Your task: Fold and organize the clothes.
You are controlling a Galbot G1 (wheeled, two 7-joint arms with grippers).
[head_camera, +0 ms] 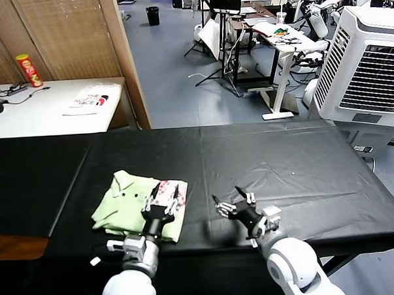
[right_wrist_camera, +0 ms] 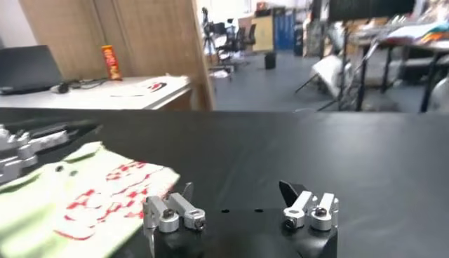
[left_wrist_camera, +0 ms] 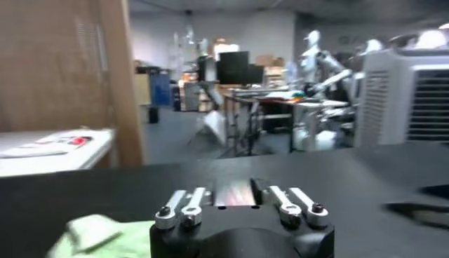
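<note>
The clothes are one pale lime-green shirt (head_camera: 131,204), lying folded on the black table cover (head_camera: 283,163) near the front left. Its red-pink print (head_camera: 171,191) faces up on the right side of the fold. My left gripper (head_camera: 163,200) is open well above the shirt's front right part, holding nothing. In the left wrist view a green corner of the shirt (left_wrist_camera: 98,235) shows beside the left gripper (left_wrist_camera: 233,186), and a patch of the print between its fingers. My right gripper (head_camera: 232,197) is open over bare cover to the right of the shirt (right_wrist_camera: 77,196), and in its own view the right gripper (right_wrist_camera: 237,191) is empty.
A white side table (head_camera: 45,108) with a red chips can (head_camera: 29,70) stands at the back left, beside a wooden partition (head_camera: 74,35). A large white air cooler (head_camera: 370,68) stands at the back right. The cover's front edge runs just before both wrists.
</note>
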